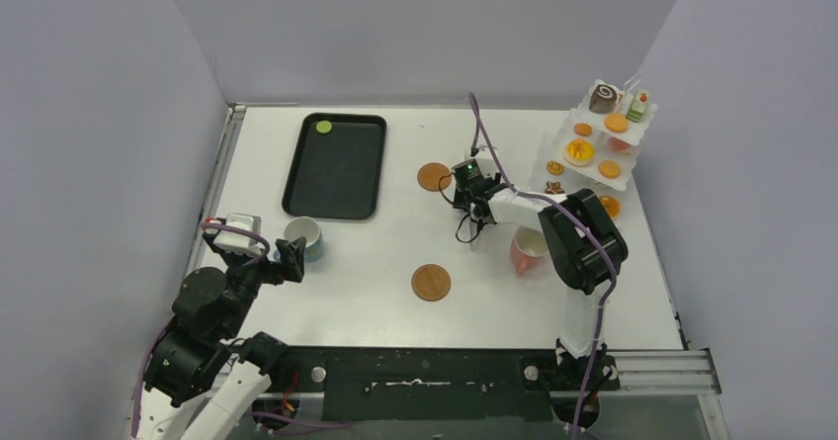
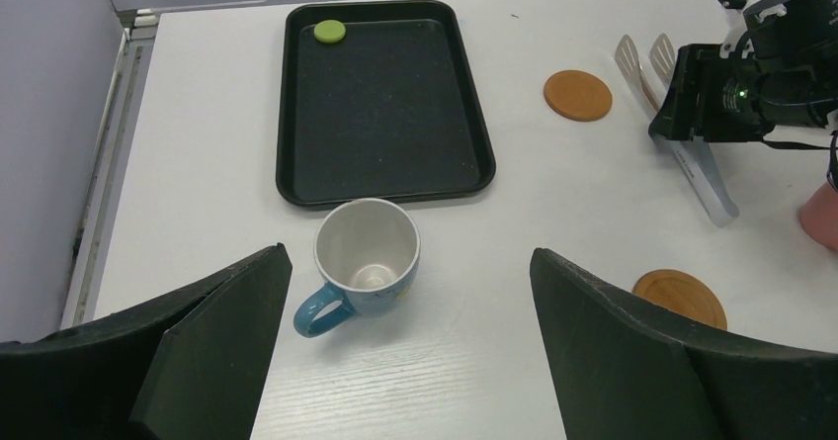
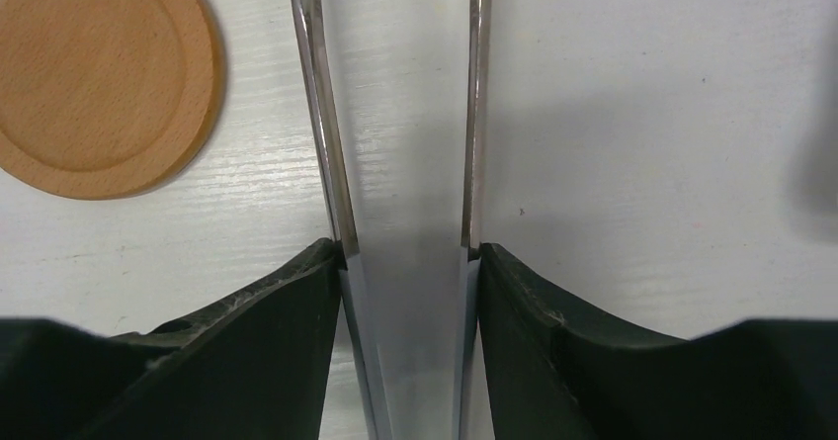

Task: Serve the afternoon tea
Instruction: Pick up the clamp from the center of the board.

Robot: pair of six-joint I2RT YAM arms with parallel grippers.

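Left gripper [image 1: 293, 259]: jaws wide apart, holding nothing, hovering high over the table's [image 1: 395, 247] left side. Blue cup [image 2: 368, 252] stands upright just ahead of it, handle toward the arm, almost touching the tray's [image 1: 336, 178] near edge.

Tray sits far left. Only the green disc [image 1: 323, 127] is in it, in its far left corner.

Two coasters: one mid-table toward the far edge [image 1: 434, 176], one toward the near edge [image 1: 431, 282]. Both are bare.

Right gripper [image 3: 407, 262]: jaws straddle the tongs [image 3: 324, 114], one pad on the outside of each arm. The tongs' arms are spread, so it's a grip with no real squeeze. I can't tell from these views whether the tongs are off the table; they look flat on it, just right of the far coaster.

Pink cup [image 1: 529, 252]: right side, just beside the right arm's elbow, well apart from either coaster.

Pastries [image 1: 579, 150], except the green disc, all sit on the tiered stand [image 1: 596, 138] at the far right corner.

Step, my read: acquiring the tongs, serving barely begun, with one piece on the tray.

Next move needs:
- A firm hold that leaves the tips apart.
- A lift clear of the far coaster.
- A swing right to the stand, avoiding the pink cup.
- Tips lined up on one pastry.

Cups onto the coasters is likely left-arm work.
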